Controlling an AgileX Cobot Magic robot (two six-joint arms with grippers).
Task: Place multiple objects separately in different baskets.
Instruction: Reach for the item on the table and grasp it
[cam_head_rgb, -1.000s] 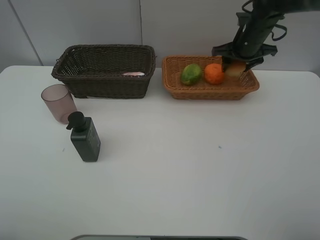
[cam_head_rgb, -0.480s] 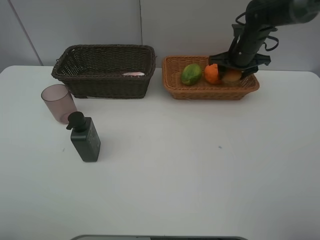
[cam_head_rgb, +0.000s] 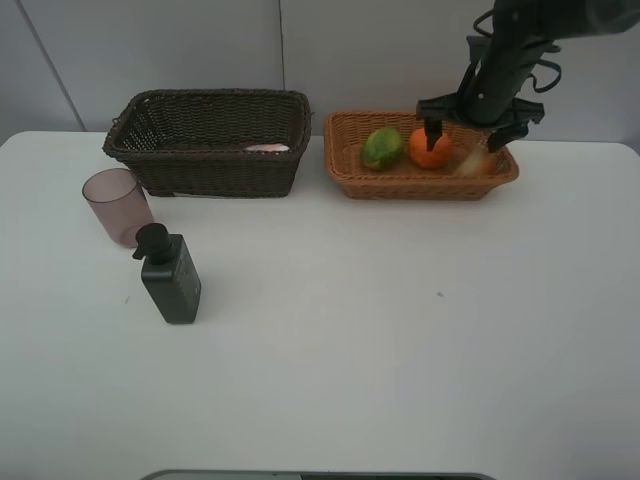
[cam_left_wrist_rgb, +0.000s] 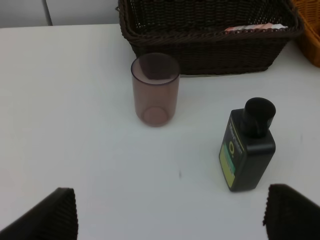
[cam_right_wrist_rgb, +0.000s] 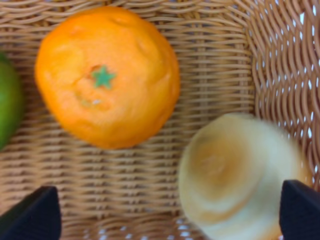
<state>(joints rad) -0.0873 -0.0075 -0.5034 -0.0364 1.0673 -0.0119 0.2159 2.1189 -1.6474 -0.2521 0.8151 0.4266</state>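
Observation:
In the light tan basket (cam_head_rgb: 420, 186) lie a green oval fruit (cam_head_rgb: 382, 148), an orange (cam_head_rgb: 431, 148) and a yellowish round fruit (cam_head_rgb: 473, 160). My right gripper (cam_head_rgb: 463, 135) hangs open just above the round fruit, gripping nothing. In the right wrist view the orange (cam_right_wrist_rgb: 107, 75) is sharp, the round fruit (cam_right_wrist_rgb: 237, 175) is blurred, and my right gripper (cam_right_wrist_rgb: 167, 215) straddles the weave. The mauve cup (cam_left_wrist_rgb: 155, 90) and dark pump bottle (cam_left_wrist_rgb: 247, 145) stand on the table before my open left gripper (cam_left_wrist_rgb: 170, 215). A pink bottle (cam_head_rgb: 266, 148) lies in the dark basket (cam_head_rgb: 205, 140).
The white table (cam_head_rgb: 380, 330) stretches wide in front of both baskets. The cup (cam_head_rgb: 117, 205) and pump bottle (cam_head_rgb: 170, 275) stand close together at the left. A grey wall runs behind the baskets. My left arm is out of the high view.
My right gripper lowered the round fruit into the tan basket beside the orange, then opened and let it go. The left side has not moved.

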